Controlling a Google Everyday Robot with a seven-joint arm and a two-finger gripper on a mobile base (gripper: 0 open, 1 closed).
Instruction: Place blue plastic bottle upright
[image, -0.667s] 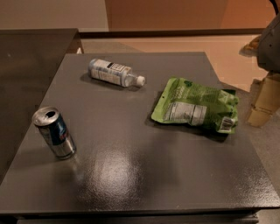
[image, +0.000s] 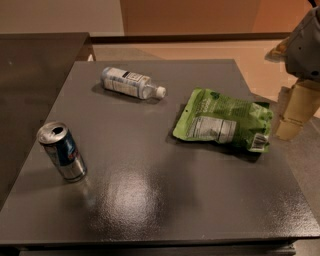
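Observation:
The blue plastic bottle (image: 131, 82) lies on its side at the back left of the dark grey table (image: 150, 200). Its white cap points right, towards the table's middle. Its white-and-blue label faces up. My gripper (image: 295, 111) hangs at the right edge of the view, just off the table's right side and beside the green bag. It is far from the bottle and holds nothing that I can see. The grey arm housing (image: 306, 45) sits above it.
A blue-and-silver drink can (image: 62, 151) stands upright at the front left, its top open. A green snack bag (image: 224, 120) lies flat at the right middle. A dark counter (image: 35, 65) adjoins the table's left side.

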